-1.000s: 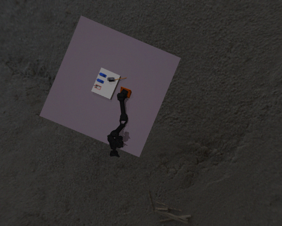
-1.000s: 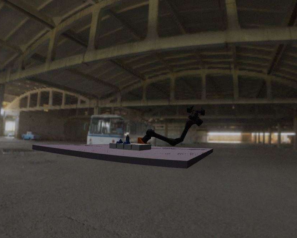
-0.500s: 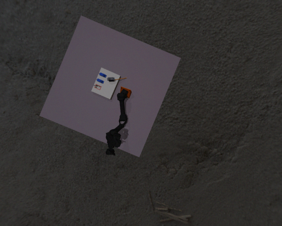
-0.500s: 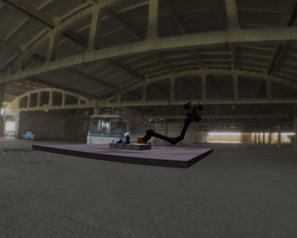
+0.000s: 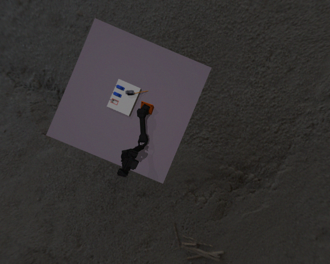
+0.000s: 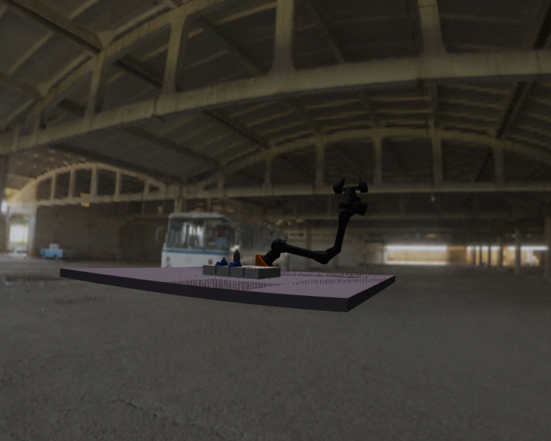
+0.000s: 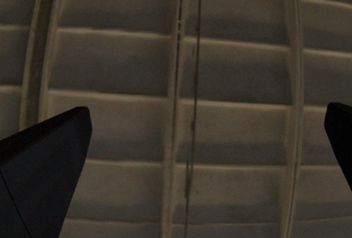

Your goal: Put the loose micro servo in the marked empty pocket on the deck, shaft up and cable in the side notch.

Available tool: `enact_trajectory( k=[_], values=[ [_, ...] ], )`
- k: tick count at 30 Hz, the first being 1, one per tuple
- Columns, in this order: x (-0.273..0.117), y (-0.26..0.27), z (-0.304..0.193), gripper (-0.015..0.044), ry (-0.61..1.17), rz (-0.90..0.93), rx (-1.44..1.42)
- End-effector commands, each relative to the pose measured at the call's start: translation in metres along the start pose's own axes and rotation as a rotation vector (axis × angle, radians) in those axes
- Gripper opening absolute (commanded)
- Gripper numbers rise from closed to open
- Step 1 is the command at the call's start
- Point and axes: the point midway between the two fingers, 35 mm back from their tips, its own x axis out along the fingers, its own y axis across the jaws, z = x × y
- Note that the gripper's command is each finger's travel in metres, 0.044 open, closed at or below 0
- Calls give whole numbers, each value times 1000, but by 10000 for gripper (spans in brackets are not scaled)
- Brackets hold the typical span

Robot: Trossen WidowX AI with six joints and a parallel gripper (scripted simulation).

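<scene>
On the left of the top view, the white deck [image 5: 122, 98] lies on the mauve table [image 5: 165, 85]. It carries 2 blue servos [image 5: 119, 87] already seated, one beside the other, and next to them the red-outlined marked pocket [image 5: 114, 101], which looks unfilled. Just to the right, the loose micro servo [image 5: 129, 92] rests on the deck surface near its far edge, a grey body with its orange cable [image 5: 142, 92] trailing off the deck onto the table. How it is oriented is too small to tell.

Further right, the orange base [image 5: 147, 108] stands beside the deck, and the arm reaches from it away from the deck toward the table's edge.

In the exterior view the gripper [image 6: 350, 186] is raised high, well apart from the deck, pointing upward. The wrist view agrees: its 2 dark fingers frame only roof beams, spread wide with nothing between them.

The task seems to be at its very beginning, with the approach only just started. The next move calls for swinging the arm round over the deck, turning the wrist to point down, and lowering the spread fingers around the servo's body, clear of the cable and of the seated servos.
</scene>
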Motion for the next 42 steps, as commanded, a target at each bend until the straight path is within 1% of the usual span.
enact_trajectory(
  k=[1,7,12,20,31,36,42],
  values=[
    [6,-14,-20,440,49,-30,-28],
    [16,-45,-59,440,152,-95,-103],
    [22,-81,-101,440,265,-173,-147],
    [19,-144,-162,440,449,-313,-229],
    [-11,-236,-232,440,699,-530,-332],
    [-19,-252,-242,440,743,-566,-353],
    [-45,-297,-266,440,857,-696,-387]
  ],
)
